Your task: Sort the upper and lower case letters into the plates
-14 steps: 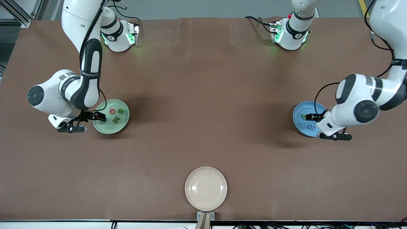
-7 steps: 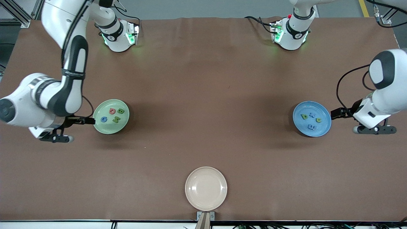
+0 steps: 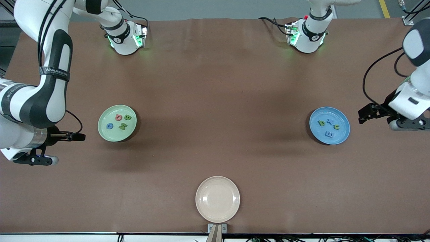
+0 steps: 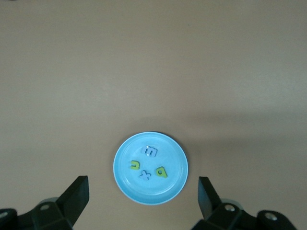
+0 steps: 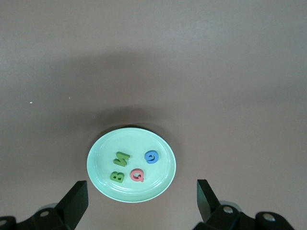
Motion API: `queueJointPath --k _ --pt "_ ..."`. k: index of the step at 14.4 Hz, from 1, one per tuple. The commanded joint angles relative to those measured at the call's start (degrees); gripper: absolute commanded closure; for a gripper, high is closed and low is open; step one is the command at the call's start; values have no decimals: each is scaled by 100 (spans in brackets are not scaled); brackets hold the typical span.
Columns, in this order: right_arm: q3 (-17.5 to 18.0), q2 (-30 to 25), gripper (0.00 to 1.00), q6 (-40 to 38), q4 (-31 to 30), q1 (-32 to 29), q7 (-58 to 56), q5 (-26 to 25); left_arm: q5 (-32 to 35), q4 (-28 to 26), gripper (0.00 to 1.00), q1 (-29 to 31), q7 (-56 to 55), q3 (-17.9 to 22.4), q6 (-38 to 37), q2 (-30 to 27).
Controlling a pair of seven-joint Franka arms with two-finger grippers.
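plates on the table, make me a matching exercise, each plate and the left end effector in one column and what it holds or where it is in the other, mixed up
Column one:
1. mint green plate
2. blue plate
3. cream plate
4. left end effector

Column two:
A. holds nothing, nearest the front camera
B. open, beside the blue plate at the left arm's end of the table
C. holds four letters, one pink
D. holds four letters, two yellow-green

Pairs: 1-C, 2-D, 3-A, 4-B

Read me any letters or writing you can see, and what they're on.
"B", "G", "Q", plus "M" or "N": toy letters in the green plate.
"x", "m", "u", one unclear: small letters in the blue plate.
Band on the right arm: print too blurred.
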Motion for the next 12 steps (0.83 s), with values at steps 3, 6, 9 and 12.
queueJointPath --k 3,6,9,12 --pt "2040 -961 0 -26 -12 -1211 1061 -1243 -92 635 0 46 79 34 -1083 -172" --pt "2648 -1233 0 -79 -91 -1712 1132 -1412 -223 627 0 72 122 52 -1225 -428" --pt "3937 -1638 0 -18 -337 -2739 1132 -1876 -250 592 0 98 131 52 -1436 -542" --pt "4565 -1928 0 -18 -557 -3269 1132 -2159 -250 618 0 90 114 25 -1524 -717"
